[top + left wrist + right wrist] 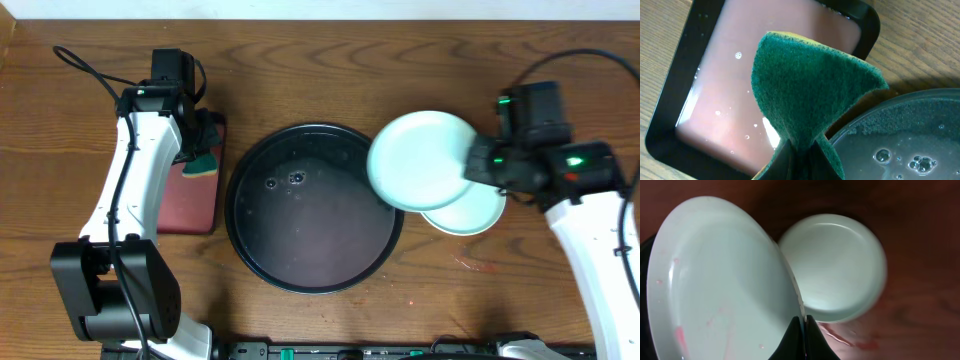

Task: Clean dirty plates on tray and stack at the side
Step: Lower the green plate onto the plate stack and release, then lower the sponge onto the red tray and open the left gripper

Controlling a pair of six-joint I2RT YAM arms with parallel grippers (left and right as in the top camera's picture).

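Observation:
My right gripper [478, 166] is shut on the rim of a pale mint-blue plate [420, 158] and holds it tilted over the right edge of the black tray [300, 275]. In the right wrist view that plate [720, 280] shows faint red smears, with my fingertips [803, 325] pinching its edge. A second mint-blue plate [472, 212] lies on the table to the right of the tray, partly under the held one; it also shows in the right wrist view [837, 265]. My left gripper [200, 150] is shut on a green sponge [810, 85] above the dark-red tray. The yellow plate is out of view.
A smaller rectangular dark-red tray [190, 200] holding liquid lies left of the black tray and shows in the left wrist view [710, 90]. The black tray is wet with bubbles [285, 180]. Red smears mark the table [860, 342] beside the lying plate.

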